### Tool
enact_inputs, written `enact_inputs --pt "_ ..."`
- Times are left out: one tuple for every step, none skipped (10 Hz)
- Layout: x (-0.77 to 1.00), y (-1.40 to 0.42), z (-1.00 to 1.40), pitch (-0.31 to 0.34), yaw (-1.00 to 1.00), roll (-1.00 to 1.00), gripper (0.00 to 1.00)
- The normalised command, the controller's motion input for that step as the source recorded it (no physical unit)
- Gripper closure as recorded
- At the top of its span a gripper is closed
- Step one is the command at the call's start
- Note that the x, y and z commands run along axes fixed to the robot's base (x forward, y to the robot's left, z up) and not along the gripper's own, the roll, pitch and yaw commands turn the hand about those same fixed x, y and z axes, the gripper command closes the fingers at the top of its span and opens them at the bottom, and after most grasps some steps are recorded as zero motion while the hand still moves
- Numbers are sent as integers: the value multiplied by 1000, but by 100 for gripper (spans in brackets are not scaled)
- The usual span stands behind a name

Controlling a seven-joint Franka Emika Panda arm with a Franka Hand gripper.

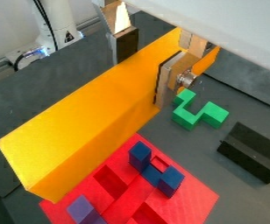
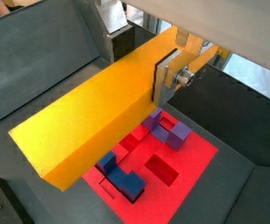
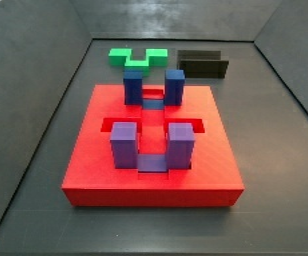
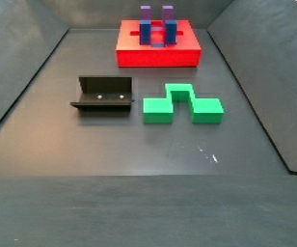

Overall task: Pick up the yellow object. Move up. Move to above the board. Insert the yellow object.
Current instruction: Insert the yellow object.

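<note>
- While you hold the load high, the board, the biggest thing here, lies below the gripper in both wrist views; its purple and blue posts stand upright, and the recessed slots between them look empty.
- The yellow object hangs from the gripper, stretching well out past the fingers and over the board; neither side view shows it or the arm, so I judge it is lifted clear of the floor.
- The gripper itself is closed on the middle of the yellow object, with a silver finger plate flat against the bar's side; you can see the opposite plate too.
- Your main risk, as I judge it: gripped near its middle, the long bar may sag or twist, so either end could strike a post on the way down.
- A second risk is a skewed approach, which could jam the bar on a slot edge.
- The fixture and the green block sit on the floor beyond the board, well apart from the gripper; both look clear of your descent.
</note>
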Motion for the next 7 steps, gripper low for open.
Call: enact_inputs --pt "0 0 -111 0 0 -57 100" --pt "9 0 -177 -17 0 -90 100" --pt "157 -9 -306 -87 9 -116 100" --pt "323 -3 -391 -170 91 -161 100" --pt "469 -49 -423 -183 149 -154 100" --pt "534 -126 -480 -166 154 -101 100" --pt "417 -214 -563 -146 114 0 100"
